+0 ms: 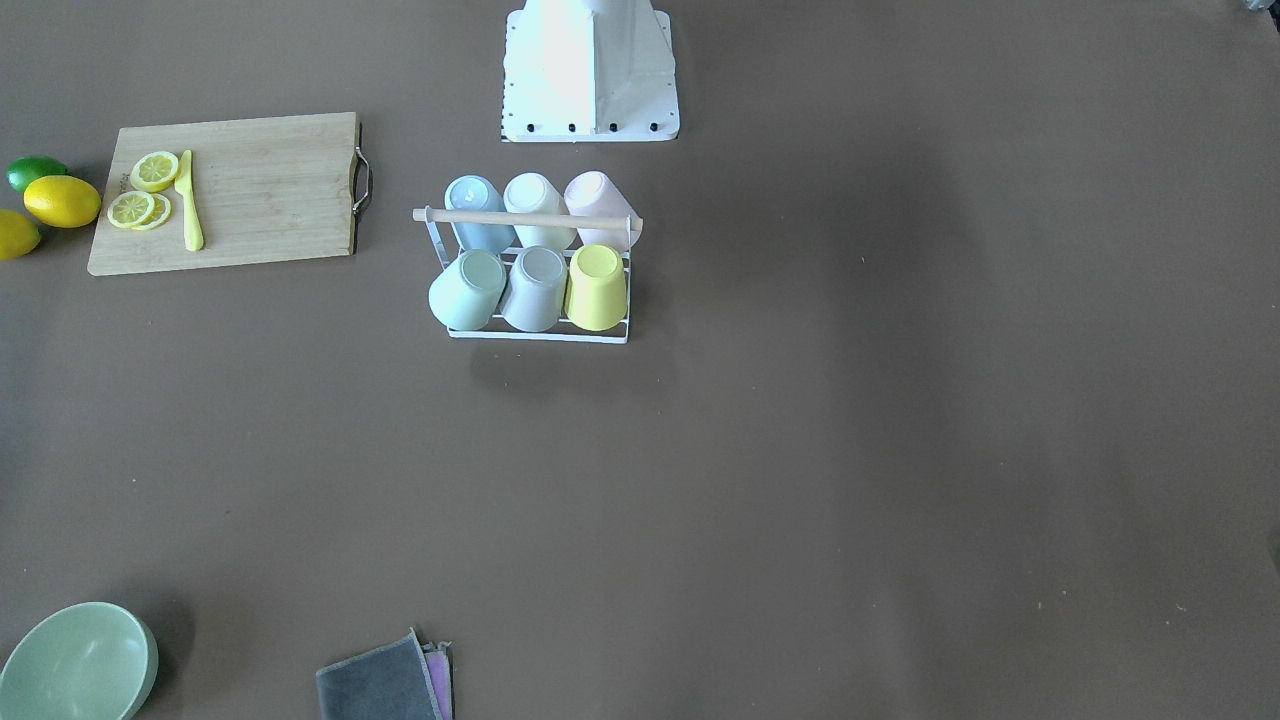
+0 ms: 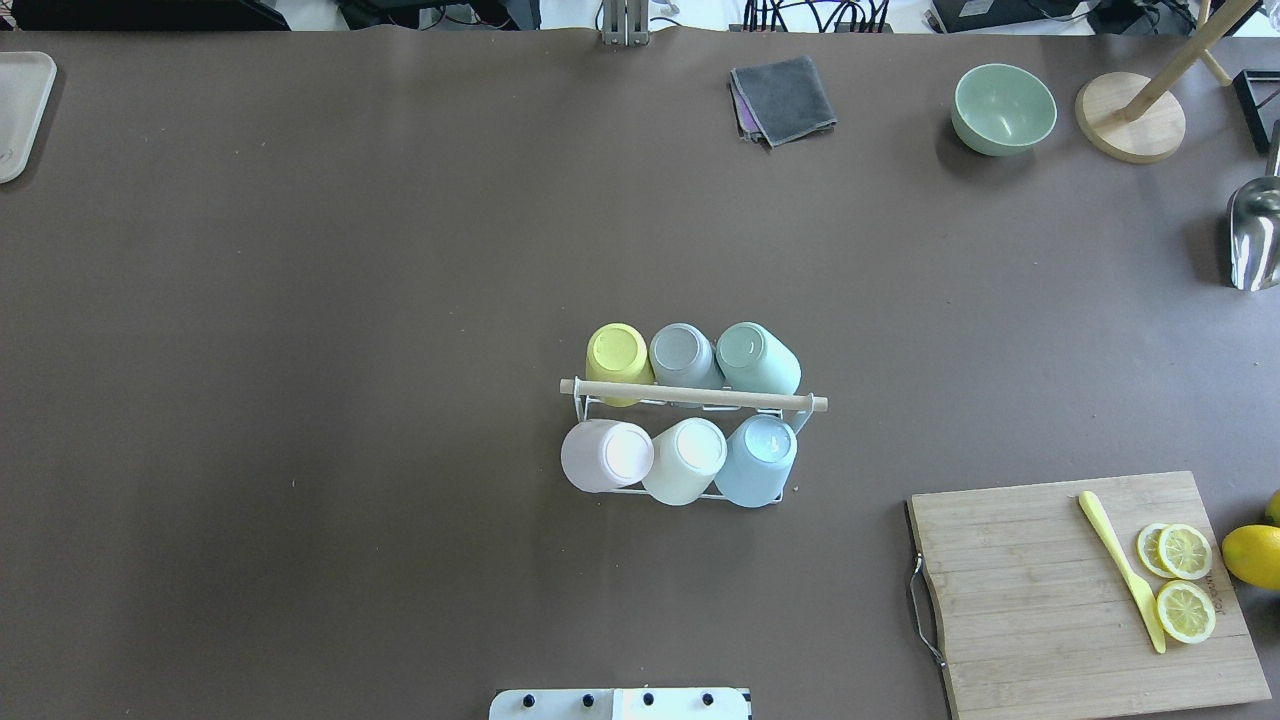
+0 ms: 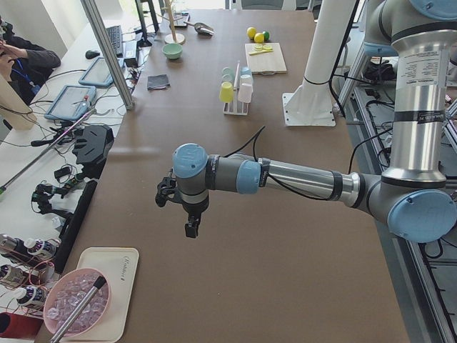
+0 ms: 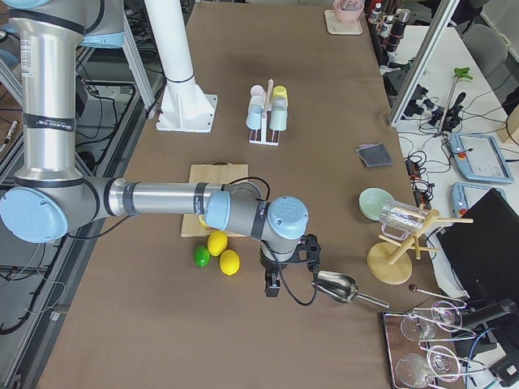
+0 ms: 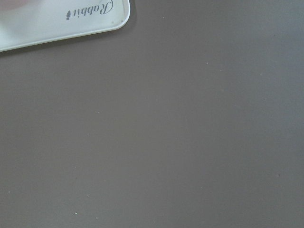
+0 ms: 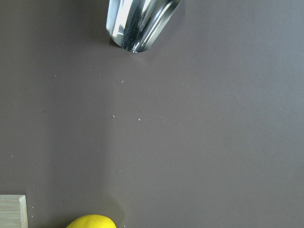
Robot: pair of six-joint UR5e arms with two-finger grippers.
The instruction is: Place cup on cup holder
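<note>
The white wire cup holder (image 2: 700,396) with a wooden rod handle stands at the table's middle; it also shows in the front-facing view (image 1: 520,216). All its prongs carry upside-down cups: yellow (image 2: 617,352), grey (image 2: 680,352), mint (image 2: 756,356), pink (image 2: 605,455), cream (image 2: 688,460), blue (image 2: 760,462). My left gripper (image 3: 191,227) hangs over the table's far left end, seen only in the left side view. My right gripper (image 4: 272,288) hangs over the far right end, beside a metal scoop. I cannot tell whether either is open or shut. No cup is in either.
A cutting board (image 2: 1040,600) with lemon slices and a yellow knife lies at the near right, lemons (image 2: 1255,555) beside it. A metal scoop (image 2: 1255,235), wooden stand (image 2: 1130,115), green bowl (image 2: 1003,108) and grey cloth (image 2: 783,98) are at the back. A white tray (image 2: 20,110) is far left.
</note>
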